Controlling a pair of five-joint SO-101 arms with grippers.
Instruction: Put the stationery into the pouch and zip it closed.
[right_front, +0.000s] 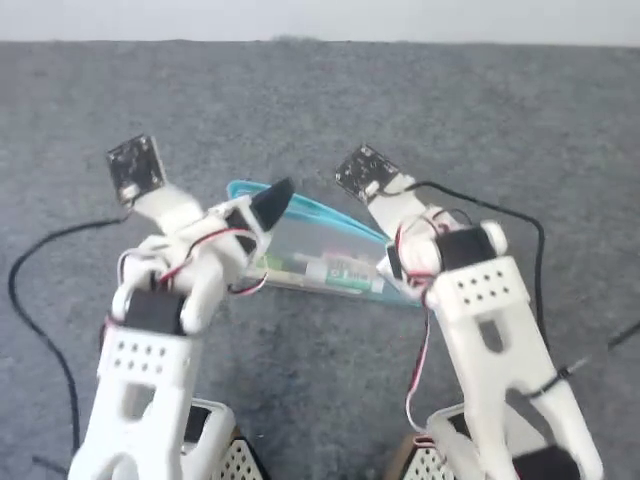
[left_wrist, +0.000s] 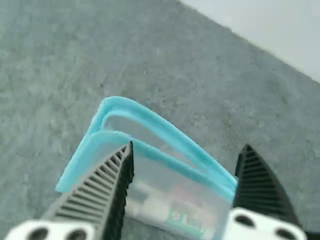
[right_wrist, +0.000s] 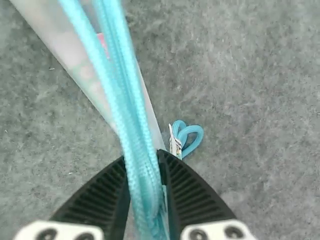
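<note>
Pouch (right_front: 318, 243): clear body, teal zip band along the top edge, lying on grey mat (right_front: 420, 100) between the two arms. It stands on its long edge, zip side up.

Stationery (left_wrist: 172, 216): inside the pouch, low in it. Green/white and reddish bits seen thru the clear wall; can't tell the items apart.

L gripper (left_wrist: 187, 146): at one end of pouch, jaws spread wide, gripping nothing. The pouch end sits between the two fingers. One finger (left_wrist: 112, 185) overlaps the near teal band; can't tell if it touches. Other finger right by the teal band too.

Zip bands at this end are parted, so the mouth gapes here, w/ both bands curving round to meet at the corner.

R gripper (right_wrist: 141, 156): at opp. end of pouch, jaws clenched on the teal band, both bands pressed together between the fingers. From there the bands run away from the gripper and part into two strips.

Zip pull (right_wrist: 186, 137): just beside R gripper, on the mat next to the pinched end. Metal tab w/ a small teal loop lying flat, not held.

Cables (right_front: 40, 320): black, trailing on mat outboard of each arm, well apart from pouch.
</note>
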